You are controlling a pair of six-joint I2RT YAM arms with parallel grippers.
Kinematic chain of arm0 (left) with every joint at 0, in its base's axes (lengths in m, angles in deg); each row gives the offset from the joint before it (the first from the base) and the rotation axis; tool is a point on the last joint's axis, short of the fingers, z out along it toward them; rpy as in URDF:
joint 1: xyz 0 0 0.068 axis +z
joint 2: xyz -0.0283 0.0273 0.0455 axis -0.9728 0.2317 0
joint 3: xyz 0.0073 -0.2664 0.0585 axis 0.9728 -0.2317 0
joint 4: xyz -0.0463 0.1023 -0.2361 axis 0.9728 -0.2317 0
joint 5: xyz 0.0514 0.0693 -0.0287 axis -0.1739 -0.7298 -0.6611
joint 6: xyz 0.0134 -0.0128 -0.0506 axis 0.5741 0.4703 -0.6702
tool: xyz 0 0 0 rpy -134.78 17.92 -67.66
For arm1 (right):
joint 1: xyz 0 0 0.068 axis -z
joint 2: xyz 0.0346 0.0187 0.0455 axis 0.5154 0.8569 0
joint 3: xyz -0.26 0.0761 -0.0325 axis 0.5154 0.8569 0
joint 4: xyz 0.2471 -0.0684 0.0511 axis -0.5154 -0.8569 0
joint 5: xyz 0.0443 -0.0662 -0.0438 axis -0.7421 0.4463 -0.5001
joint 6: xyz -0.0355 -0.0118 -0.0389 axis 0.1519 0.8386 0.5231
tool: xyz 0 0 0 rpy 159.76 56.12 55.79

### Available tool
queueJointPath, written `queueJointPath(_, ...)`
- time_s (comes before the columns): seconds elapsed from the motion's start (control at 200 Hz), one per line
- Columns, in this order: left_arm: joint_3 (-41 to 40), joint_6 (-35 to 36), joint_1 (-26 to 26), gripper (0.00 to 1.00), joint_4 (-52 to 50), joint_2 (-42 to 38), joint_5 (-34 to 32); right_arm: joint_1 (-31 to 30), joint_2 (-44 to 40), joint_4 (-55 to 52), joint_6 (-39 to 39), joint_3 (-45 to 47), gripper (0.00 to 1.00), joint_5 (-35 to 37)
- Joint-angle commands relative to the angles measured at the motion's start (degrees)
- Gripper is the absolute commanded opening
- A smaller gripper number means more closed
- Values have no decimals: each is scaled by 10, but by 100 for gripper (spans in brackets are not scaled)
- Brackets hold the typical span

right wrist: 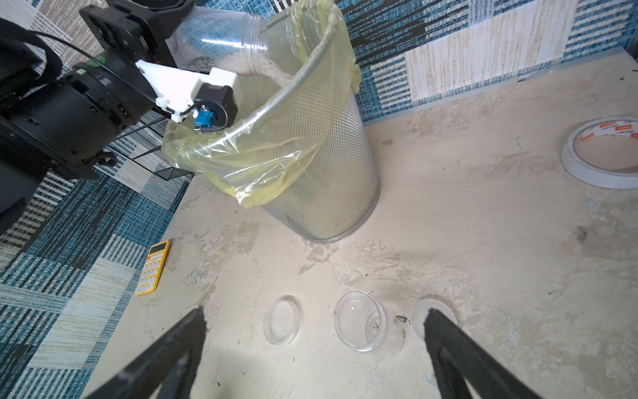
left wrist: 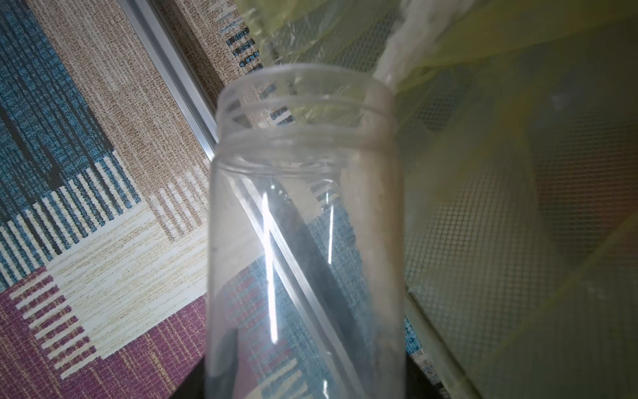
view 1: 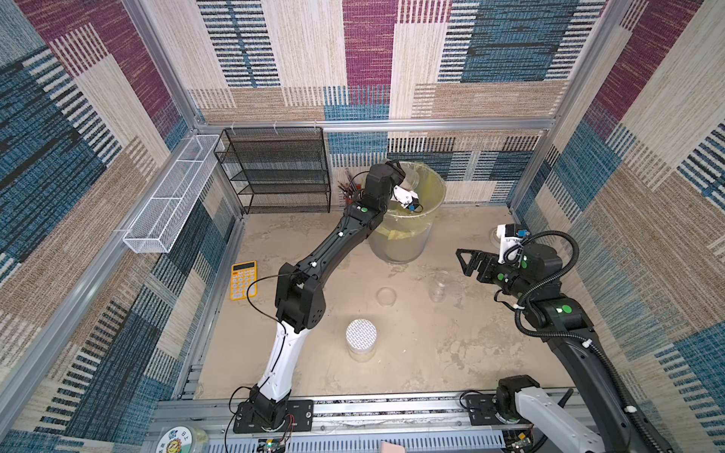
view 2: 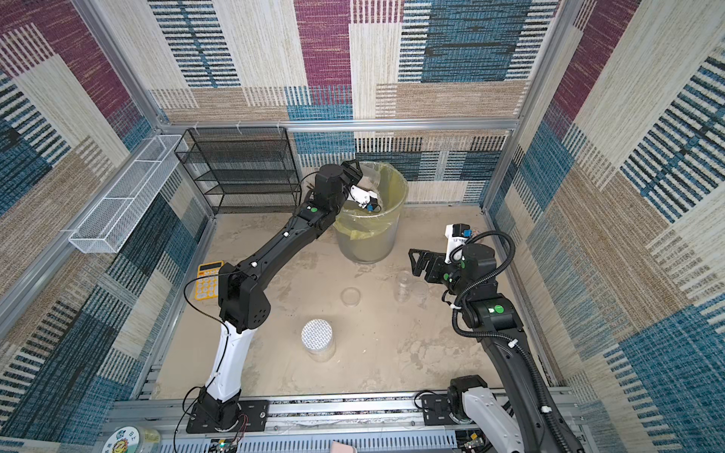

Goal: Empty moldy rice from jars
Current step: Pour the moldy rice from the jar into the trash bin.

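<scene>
My left gripper is shut on a clear open jar, held tilted with its mouth over the bin's rim. Pale moldy rice lies along the jar's lower wall up to the mouth. My right gripper hangs open above the table, over a small open jar that looks empty. Two clear lids lie on either side of it. A third jar with a white grid lid stands upright near the front.
The mesh bin with a yellow bag stands at the back. A yellow calculator lies at the left and a tape roll at the right. A black mesh shelf and pencils stand at the back left.
</scene>
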Motion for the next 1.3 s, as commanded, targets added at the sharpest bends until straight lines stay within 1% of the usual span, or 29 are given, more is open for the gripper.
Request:
queueJointPath(0.0,-13,39,-2,0,27,-23,9,0,-8,8,-9,5,100,-6)
queueJointPath(0.135,-27,46,-1,1,9,-53,13,0,-10,4,-8,4,100,-11)
queueJointPath(0.2,-53,67,-2,6,3,-69,46,0,-12,10,-11,8,100,-12)
queueJointPath(0.245,-67,76,-8,5,12,-74,55,0,-9,14,-12,10,100,-15)
queueJointPath(0.346,-51,24,-15,1,-22,-69,22,0,1,9,-14,4,100,-23)
queueJointPath(0.436,-76,28,-5,0,-15,-67,14,0,-8,7,-14,7,99,-26)
queueJointPath(0.591,-27,16,-5,0,-30,-47,1,0,-16,6,-7,15,100,-11)
queueJointPath(0.676,-34,22,-13,0,-30,-50,7,0,-11,13,-11,17,99,-18)
queueJointPath(0.736,-31,15,-10,0,-44,-55,1,0,-10,10,-11,14,100,-21)
queueJointPath(0.801,-35,16,-7,0,-47,-61,12,0,-14,18,-14,19,100,-22)
queueJointPath(0.946,19,-27,-5,0,-92,-61,-13,0,-8,18,-17,15,100,-28)
queueJointPath(1.027,-23,0,-18,0,-57,-69,5,0,-12,37,-27,26,100,-29)
queueJointPath(1.132,10,-50,-11,0,-100,-65,-24,0,-3,26,-26,13,100,-39)
queueJointPath(1.172,2,-47,-9,0,-102,-69,-28,0,-7,31,-29,18,100,-38)
queueJointPath(1.232,-33,-32,-9,0,-86,-85,-19,0,-11,38,-34,25,100,-35)
queueJointPath(1.297,3,-61,-1,0,-117,-80,-28,0,-9,32,-34,21,100,-39)
